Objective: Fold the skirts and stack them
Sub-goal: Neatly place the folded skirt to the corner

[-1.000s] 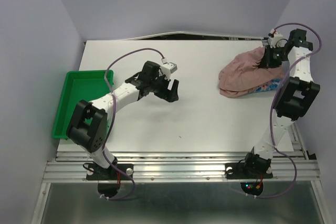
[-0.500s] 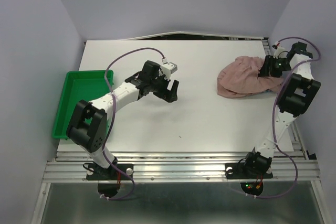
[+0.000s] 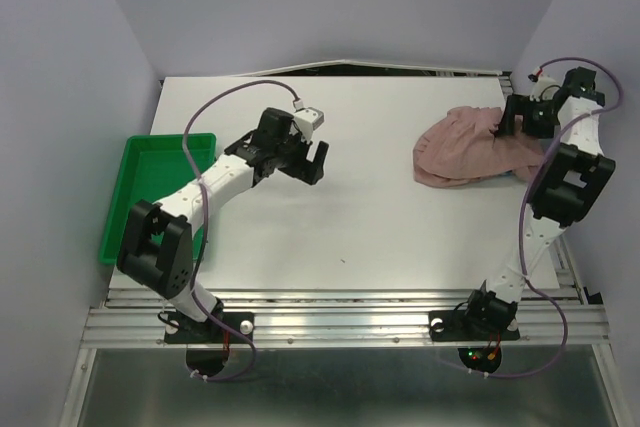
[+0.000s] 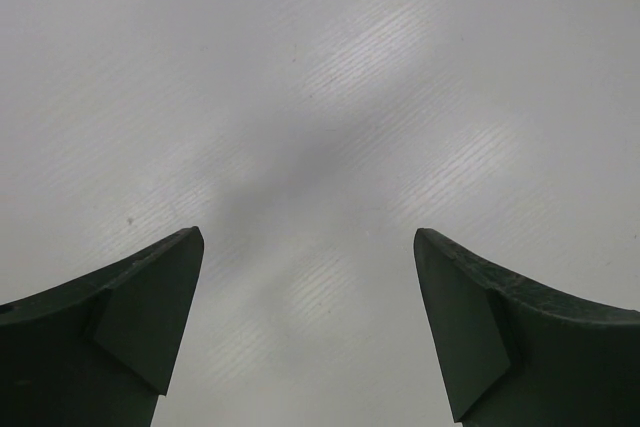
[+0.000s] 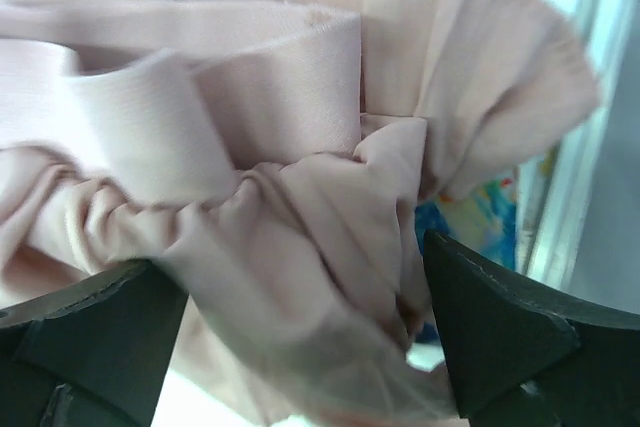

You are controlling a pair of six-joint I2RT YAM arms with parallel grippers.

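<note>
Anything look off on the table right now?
The dusty-pink skirt lies in a crumpled heap at the far right edge of the table, unfolded, over a blue floral skirt that peeks out beneath. The green tray seems to overhang the left edge.

Pink skirt (image 3: 465, 152) lies bunched in a heap at 2 o'clock on the table (image 3: 380, 237). Right gripper (image 3: 520, 119) is over the heap's 2 o'clock end; can't tell contact. Left gripper (image 3: 316, 159) is over bare table just off centre toward 11 o'clock, well apart from the skirt. Green tray (image 3: 130, 197) straddles the 9 o'clock edge.
</note>
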